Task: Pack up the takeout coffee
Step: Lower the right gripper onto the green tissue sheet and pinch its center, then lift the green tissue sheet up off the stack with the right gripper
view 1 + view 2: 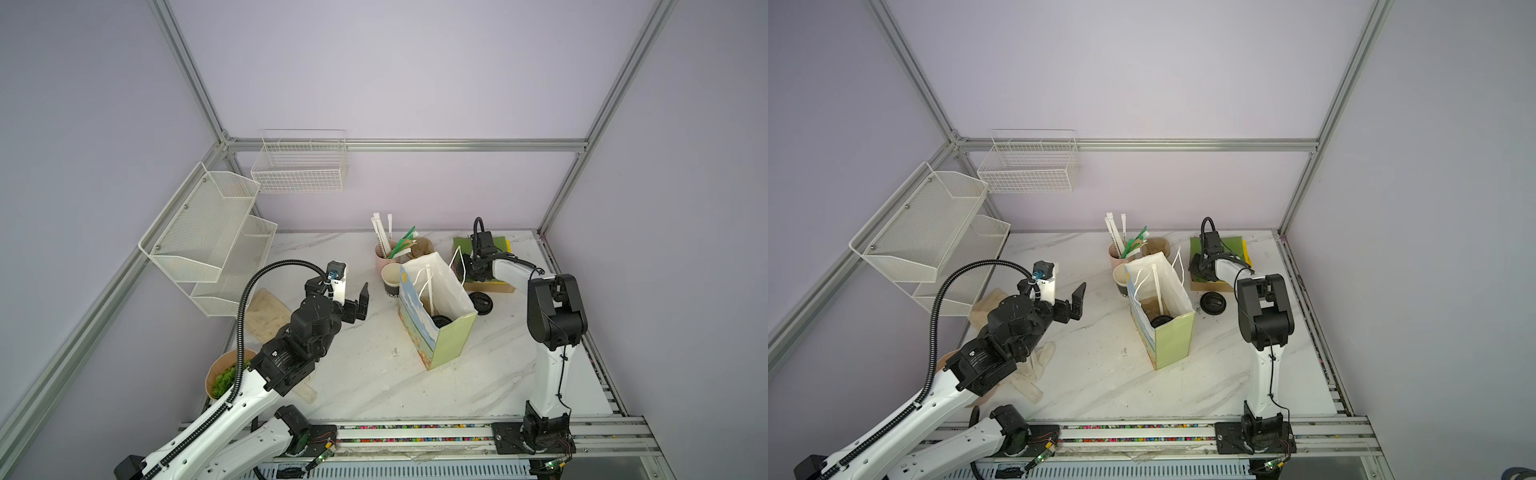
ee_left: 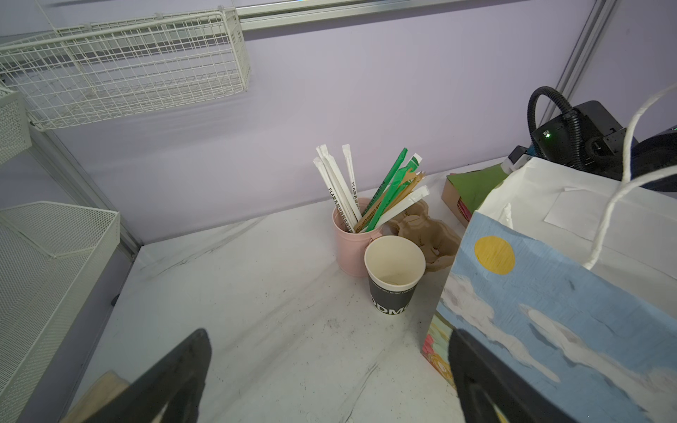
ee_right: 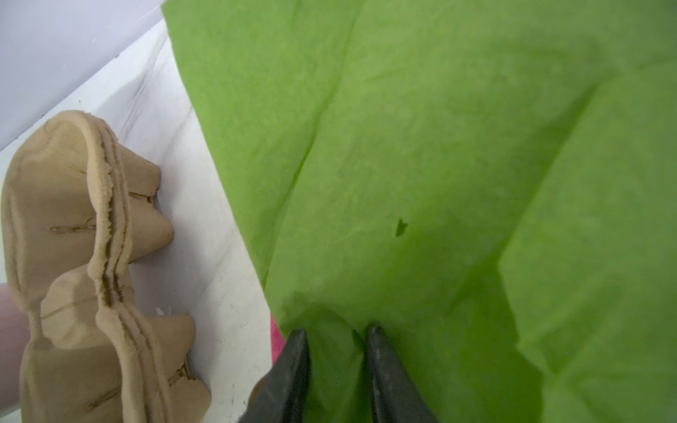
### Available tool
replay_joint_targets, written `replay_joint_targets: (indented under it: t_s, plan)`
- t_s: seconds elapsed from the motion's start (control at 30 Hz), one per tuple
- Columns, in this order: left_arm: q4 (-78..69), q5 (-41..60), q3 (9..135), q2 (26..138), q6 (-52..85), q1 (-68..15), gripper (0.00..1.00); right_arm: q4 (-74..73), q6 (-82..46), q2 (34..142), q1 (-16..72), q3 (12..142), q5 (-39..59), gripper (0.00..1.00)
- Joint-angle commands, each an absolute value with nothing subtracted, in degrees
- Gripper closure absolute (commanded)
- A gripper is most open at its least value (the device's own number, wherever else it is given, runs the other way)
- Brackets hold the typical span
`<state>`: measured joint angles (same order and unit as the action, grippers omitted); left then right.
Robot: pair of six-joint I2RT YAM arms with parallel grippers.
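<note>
Left gripper: jaws spread wide, nothing between them, hovering over the marble table. Ahead of its fingertips stands a lidless black cup, upright and with a cream inside. Touching that cup on its far side is the pink cup of straws. The paper bag is near one of the gripper's fingers, and the top views show a gap between the two.

Takeout coffee: down inside the paper bag at the bottom. Only its round black lid shows, and it shows in both top views. A white wrapped straw leans in the bag above it. The bag sits between the two grippers, near the left fingertips and beside the right wrist.

Right gripper: jaws narrow, tips down on the green napkin, which lies on top of the cardboard box. The paper puckers between the tips, but I cannot tell whether it is actually pinched. A brown pulp cup carrier sits off to one side of this gripper, on the table and apart from the napkin. A loose black lid lies flat on the table behind the gripper, toward its own arm and just beside the bag.
</note>
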<state>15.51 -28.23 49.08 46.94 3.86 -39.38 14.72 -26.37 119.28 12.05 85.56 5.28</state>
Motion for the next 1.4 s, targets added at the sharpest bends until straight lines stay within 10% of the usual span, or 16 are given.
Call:
replay_joint_targets:
  t_s: [0.0,0.43,1.37]
  plan:
    - [14.0,-27.5,47.5,46.8,3.7,-39.0,0.00,14.6,-25.8,120.4,12.4,84.1,5.8,0.76]
    - [14.1,-27.3,47.6,46.8,3.7,-39.0,0.00,14.9,-27.5,117.4,12.2,83.7,3.6,1.00]
    - [14.1,-26.7,47.7,47.0,3.9,-39.0,0.00,8.8,-34.2,97.5,7.3,77.0,7.7,1.00]
